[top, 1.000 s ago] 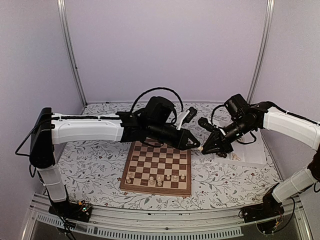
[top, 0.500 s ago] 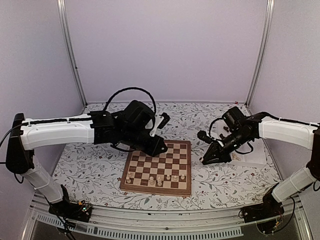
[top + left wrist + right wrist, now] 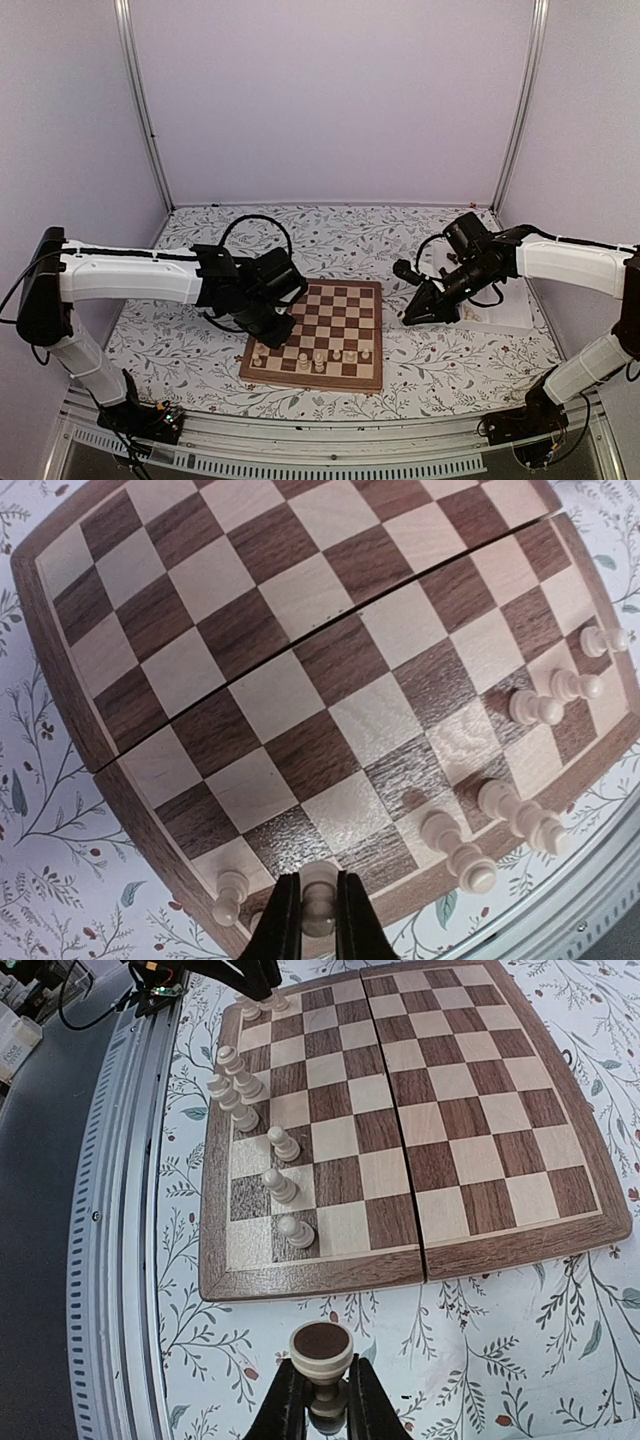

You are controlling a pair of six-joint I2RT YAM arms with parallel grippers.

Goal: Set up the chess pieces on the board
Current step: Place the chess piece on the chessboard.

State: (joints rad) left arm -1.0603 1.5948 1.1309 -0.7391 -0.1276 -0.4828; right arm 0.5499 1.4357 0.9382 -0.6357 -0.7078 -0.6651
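Pale wood piece (image 3: 318, 915) clamped in my left gripper (image 3: 318, 885), jaws nearly closed, above the board's (image 3: 300, 660) edge row | standing piece (image 3: 228, 898) just left of the fingers (image 3: 283, 920): I risk toppling it when descending or releasing | right gripper (image 3: 322, 1385) pinches another pale piece (image 3: 321, 1344), board ahead, off-board drop possible.

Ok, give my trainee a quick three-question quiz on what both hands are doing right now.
1. True or false: the right hand holds its pale piece above the board.
2. The left hand is shut on: A) a cream piece; B) a dark piece; C) nothing.
3. What colour are the standing pieces already on the board?

Key: 1) False, it hangs over the floral cloth beside the board. 2) A. 3) All pale.
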